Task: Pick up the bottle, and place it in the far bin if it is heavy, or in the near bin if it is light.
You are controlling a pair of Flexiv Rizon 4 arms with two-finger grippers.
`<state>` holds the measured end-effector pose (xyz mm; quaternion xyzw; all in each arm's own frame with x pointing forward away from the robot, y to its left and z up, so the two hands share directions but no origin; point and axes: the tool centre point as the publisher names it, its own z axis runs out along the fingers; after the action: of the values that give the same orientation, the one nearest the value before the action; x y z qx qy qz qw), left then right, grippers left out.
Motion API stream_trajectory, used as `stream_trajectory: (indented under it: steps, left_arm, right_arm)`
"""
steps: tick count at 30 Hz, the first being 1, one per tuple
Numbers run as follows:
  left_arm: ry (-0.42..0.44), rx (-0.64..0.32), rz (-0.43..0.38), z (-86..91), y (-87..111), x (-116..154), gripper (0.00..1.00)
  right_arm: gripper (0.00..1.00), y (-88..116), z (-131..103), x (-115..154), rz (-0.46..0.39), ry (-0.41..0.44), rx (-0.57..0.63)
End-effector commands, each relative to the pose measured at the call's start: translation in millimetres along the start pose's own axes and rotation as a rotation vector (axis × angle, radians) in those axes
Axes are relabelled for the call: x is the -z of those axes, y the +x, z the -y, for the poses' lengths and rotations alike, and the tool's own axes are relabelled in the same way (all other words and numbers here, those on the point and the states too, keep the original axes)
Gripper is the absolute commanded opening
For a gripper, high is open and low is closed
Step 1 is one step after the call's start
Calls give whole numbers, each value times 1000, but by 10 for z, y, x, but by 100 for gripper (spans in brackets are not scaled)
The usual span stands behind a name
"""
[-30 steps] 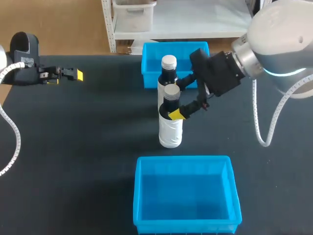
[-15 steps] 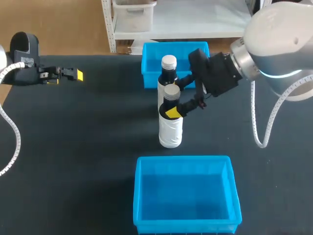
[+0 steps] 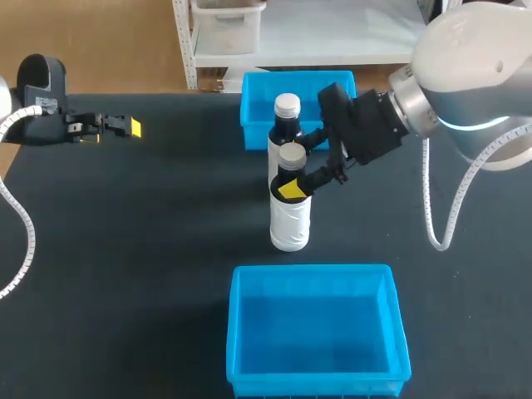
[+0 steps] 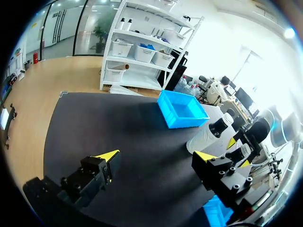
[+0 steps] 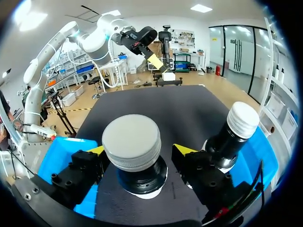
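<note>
While the left hand hangs with its fingers spread wide over the far left part of the black bench, the right arm comes in from the right and sets its hand around the neck of the nearer bottle. This bottle stands upright near the middle of the bench, with a white-wrapped body, a dark neck and a grey cap. In the right wrist view the cap sits between the two yellow-tipped fingers. They flank the neck on both sides with a thin gap showing at each, so the right hand reads as open and not clamped on it. A second bottle of the same kind stands upright just behind the first, toward the far bin, which sits at the far edge of the bench. The near bin, also blue, sits at the near edge, in front of the bottles. From the left wrist view, the left hand points across bare bench toward the far bin and both bottles.
</note>
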<state>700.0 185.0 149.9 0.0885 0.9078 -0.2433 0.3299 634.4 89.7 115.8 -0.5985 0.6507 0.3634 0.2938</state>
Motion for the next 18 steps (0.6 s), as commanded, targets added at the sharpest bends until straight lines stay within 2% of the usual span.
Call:
stream_trajectory:
  steps: [1, 6, 8, 9, 10, 18]
  left_arm:
    - [0, 0, 0, 0, 0, 0, 100]
    - [0, 0, 0, 0, 0, 0, 100]
    - [0, 0, 0, 0, 0, 0, 100]
    - [0, 0, 0, 0, 0, 0, 100]
    - [0, 0, 0, 0, 0, 0, 100]
    - [0, 0, 0, 0, 0, 0, 100]
  right_arm:
    - [50, -3, 15, -15, 6, -4, 2]
    - [35, -6, 13, -14, 8, -3, 4]
    - [19, -3, 5, -13, 10, -2, 5]
    - [5, -1, 2, -12, 11, -2, 5]
    - [0, 2, -1, -12, 12, -1, 4]
    - [0, -32, -69, 114, 23, 24, 12]
